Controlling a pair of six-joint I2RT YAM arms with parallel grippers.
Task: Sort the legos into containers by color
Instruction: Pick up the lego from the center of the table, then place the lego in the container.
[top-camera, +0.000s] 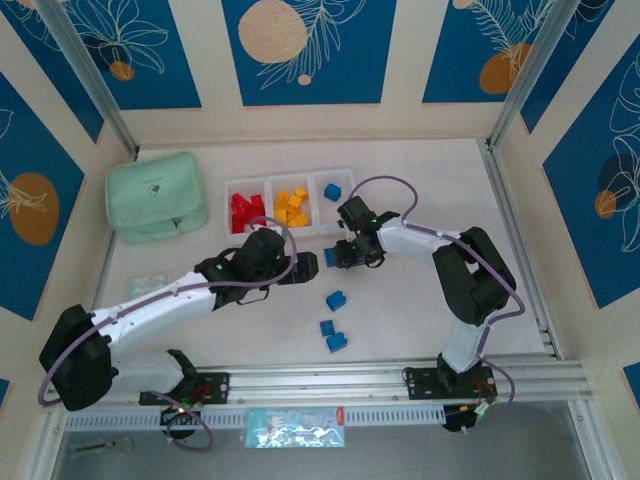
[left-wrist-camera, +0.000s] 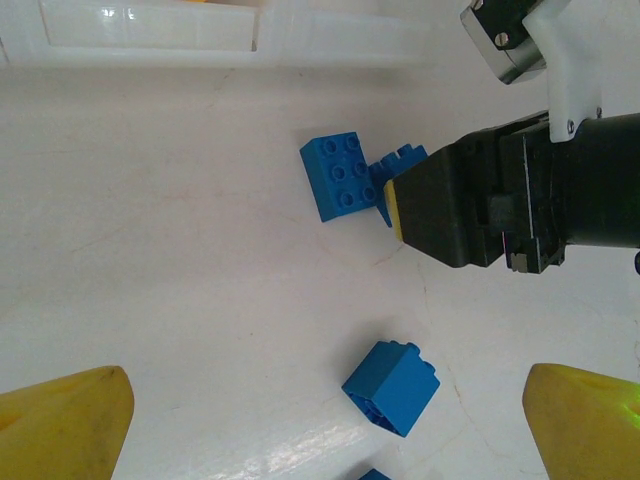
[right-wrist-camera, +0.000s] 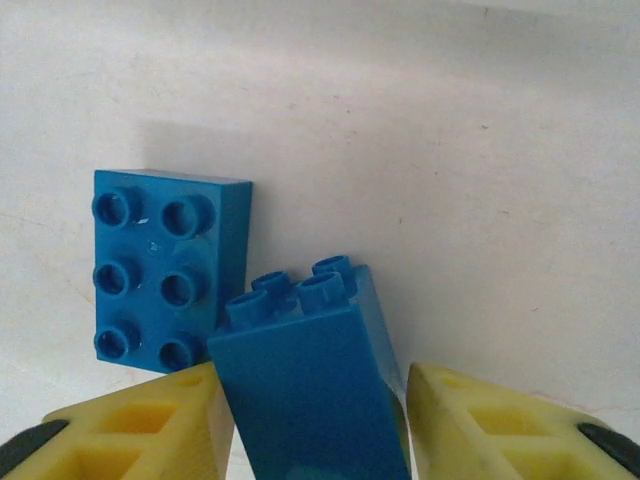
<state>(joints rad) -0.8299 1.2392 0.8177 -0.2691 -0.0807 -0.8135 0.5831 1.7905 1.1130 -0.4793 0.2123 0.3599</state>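
1. The right gripper (right-wrist-camera: 312, 405) works just in front of the white tray (top-camera: 290, 179), below its right-hand compartment. Its yellow fingers (right-wrist-camera: 150, 430) are still closing on both sides of a tilted blue brick (right-wrist-camera: 295, 345), so it isn't gripped yet.
2. A flat six-stud blue brick (right-wrist-camera: 165, 265) lies touching the tilted one, equally near the tray.
3. The left gripper (left-wrist-camera: 325, 425) hangs with its jaws spread wide and empty. A loose blue brick (left-wrist-camera: 392, 387) sits on the table (top-camera: 420, 200) below the gap, farther from the tray.
4. In the tray, the red legos (top-camera: 245, 212) fill the left compartment and the yellow-orange legos (top-camera: 292, 208) the middle. A single blue lego (top-camera: 332, 191) lies in the right one.
5. Only blue pieces seem left outside the tray, so the job looks mostly done.
6. The step in hand appears to be picking up a blue brick. Next it needs a clean lift off its neighbour, a short carry over the tray's right compartment, then release.
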